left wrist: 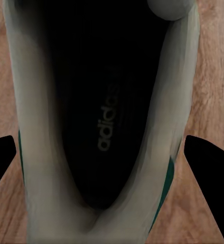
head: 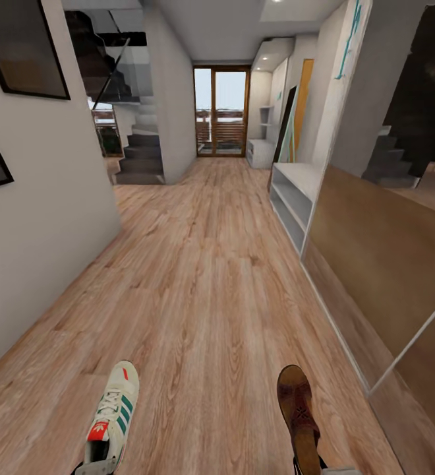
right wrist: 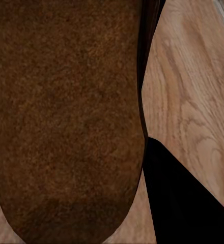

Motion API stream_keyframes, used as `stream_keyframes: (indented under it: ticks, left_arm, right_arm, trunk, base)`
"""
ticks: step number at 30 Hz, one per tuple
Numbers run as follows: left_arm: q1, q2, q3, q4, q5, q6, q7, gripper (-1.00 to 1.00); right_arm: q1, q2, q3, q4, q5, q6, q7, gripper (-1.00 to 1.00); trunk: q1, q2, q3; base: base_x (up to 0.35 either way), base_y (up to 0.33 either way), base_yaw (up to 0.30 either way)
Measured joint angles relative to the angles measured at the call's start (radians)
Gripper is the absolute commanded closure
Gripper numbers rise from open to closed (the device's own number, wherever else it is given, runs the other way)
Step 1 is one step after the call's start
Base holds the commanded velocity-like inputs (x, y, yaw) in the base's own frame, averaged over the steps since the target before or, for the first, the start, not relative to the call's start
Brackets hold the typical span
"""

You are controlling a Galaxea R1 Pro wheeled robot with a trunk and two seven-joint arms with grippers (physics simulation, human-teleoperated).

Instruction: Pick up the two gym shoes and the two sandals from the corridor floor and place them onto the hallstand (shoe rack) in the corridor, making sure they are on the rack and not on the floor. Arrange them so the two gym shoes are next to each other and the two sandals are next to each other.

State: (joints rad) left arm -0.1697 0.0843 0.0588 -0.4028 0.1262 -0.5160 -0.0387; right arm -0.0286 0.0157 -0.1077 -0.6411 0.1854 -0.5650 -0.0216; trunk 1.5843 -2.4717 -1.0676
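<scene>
Carrying one gym shoe point(head: 114, 414) in the left pincer point(left wrist: 112, 152) and one sandal point(head: 298, 406) in the right pincer while well short of the hallstand point(head: 295, 194), either heel-end grasp risks slipping, dropping footwear onto the corridor floor point(head: 204, 290)

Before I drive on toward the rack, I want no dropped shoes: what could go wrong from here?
1. The cream-white sneaker with green stripes sits between the left tool's dark fingers, apparently held near its heel, so it may swing or slip.
2. The dark brown leather sandal juts forward from the right tool; it could clip the pale grey shoe rack along the right wall.
</scene>
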Motion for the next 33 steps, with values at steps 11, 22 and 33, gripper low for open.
stream_keyframes:
  ticks: [11,22,33]
  left_arm:
    - [0.000,0.000,0.000,0.003,0.000,0.000,0.000,1.00]
    - [0.000,0.000,0.001,0.003,0.000,0.000,0.000,1.00]
    - [0.000,0.000,0.001,0.003,0.000,0.000,0.000,1.00]
  right_arm:
    - [0.000,0.000,0.001,0.001,0.001,0.001,0.000,1.00]
    - [0.000,0.000,0.001,0.002,0.001,0.002,0.002,1.00]
    - [0.000,0.000,-0.001,0.001,0.000,0.002,0.000,1.00]
  trunk:
    - [0.000,0.000,0.000]
    - [0.000,0.000,0.000]
    - [0.000,0.000,0.000]
  base:
    - [0.334,0.093,0.000]
    - [0.334,0.080,0.000]
    - [0.334,0.008,0.000]
